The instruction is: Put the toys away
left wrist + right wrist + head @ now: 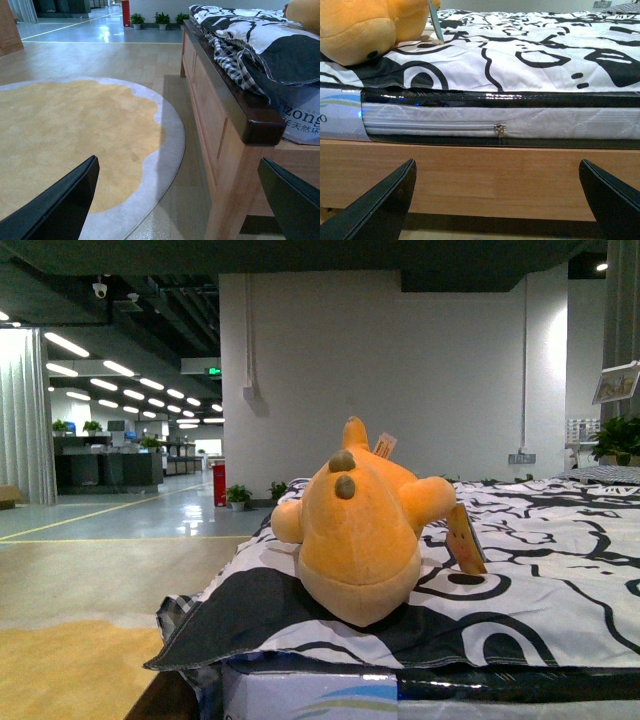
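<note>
An orange-yellow plush toy point(362, 528) lies on the black-and-white patterned bedding point(540, 570) near the bed's front corner, with a hang tag point(466, 540) at its side. In the right wrist view the toy point(367, 25) shows above the mattress edge point(470, 122). My right gripper point(497, 200) is open, low in front of the wooden bed frame point(485, 175), with nothing between its fingers. My left gripper point(177, 200) is open too, low beside the bed's wooden corner post point(240, 165), holding nothing. Neither arm shows in the front view.
A round yellow rug with a grey border point(75, 135) covers the floor beside the bed. A checked blanket point(235, 60) hangs over the dark bed rail point(235, 95). Potted plants point(161, 20) and a red bin point(219, 484) stand by the far wall.
</note>
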